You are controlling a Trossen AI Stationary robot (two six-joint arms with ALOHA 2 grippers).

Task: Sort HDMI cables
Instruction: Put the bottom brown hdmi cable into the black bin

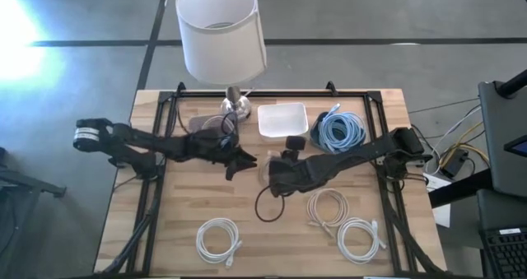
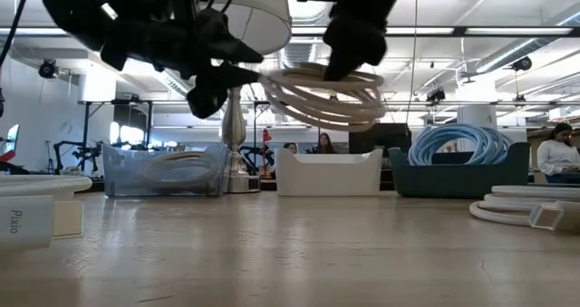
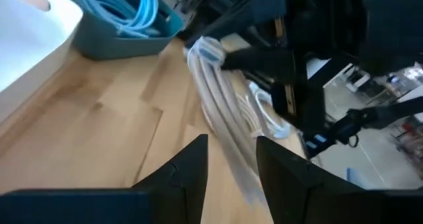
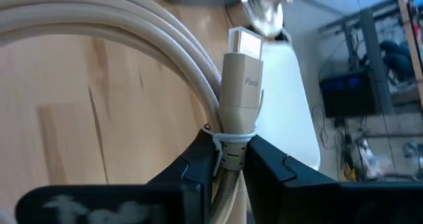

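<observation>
A beige HDMI cable coil (image 2: 326, 94) hangs in the air above the table's middle, and my right gripper (image 4: 228, 151) is shut on it. Its plug (image 4: 241, 85) is beige. My left gripper (image 3: 231, 151) is open at the coil's left edge, with its fingers close to the strands (image 3: 221, 112). In the high view both grippers meet at the table's centre, left (image 1: 243, 160) and right (image 1: 272, 170). Two white coils (image 1: 218, 238) (image 1: 328, 205) (image 1: 361, 238) and a beige one lie flat on the near part of the table. Light blue coils (image 1: 338, 131) sit in a dark blue bin. My right gripper pinches the beige coil between its two fingers at the tied bundle just below the plug's base (image 4: 228, 141). It comes from above in the low view. The coil is lifted clear of the table and hangs tilted below the fingers (image 2: 349, 58). My left gripper: I cannot tell whether its fingers touch the coil.
Along the far edge stand a clear bin (image 1: 206, 123) holding a beige coil, a white bin (image 1: 282, 118) and the blue bin. A lamp with a white shade (image 1: 221, 32) stands behind them. A black robot wire loops above the table (image 1: 265, 203).
</observation>
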